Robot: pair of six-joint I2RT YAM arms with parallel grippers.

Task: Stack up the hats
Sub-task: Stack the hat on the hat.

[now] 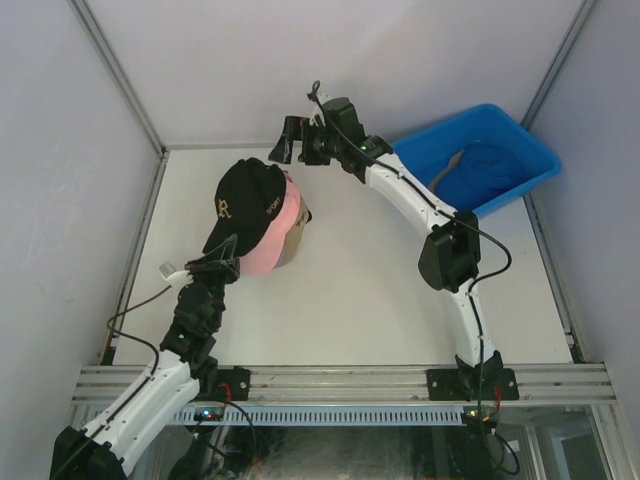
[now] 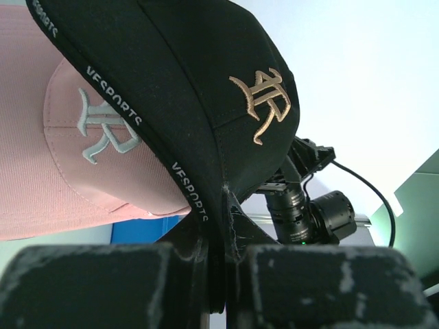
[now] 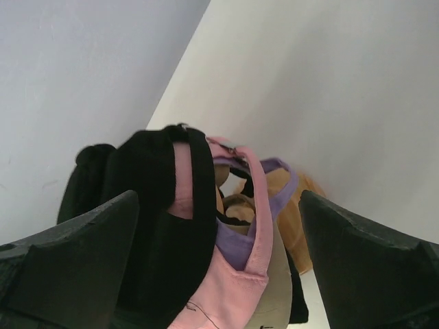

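A black hat (image 1: 250, 195) with a gold logo (image 2: 264, 103) sits on top of a pink hat (image 1: 283, 232); a tan edge (image 1: 303, 214) shows beneath them. My left gripper (image 1: 229, 246) is shut on the black hat's brim (image 2: 206, 157), pinched between its fingers (image 2: 103, 288). My right gripper (image 1: 290, 142) hangs open behind the stack, touching nothing. In the right wrist view the hats' backs show nested: black (image 3: 154, 205), pink (image 3: 240, 274), purple (image 3: 264, 212) and beige (image 3: 278, 295). Another blue hat (image 1: 497, 165) lies in the bin.
The blue plastic bin (image 1: 535, 160) stands at the back right against the wall. A wooden stand (image 3: 302, 226) shows through the hats' back openings. The right arm (image 1: 420, 205) reaches diagonally across the table (image 1: 380, 310). Grey walls close in the back and both sides.
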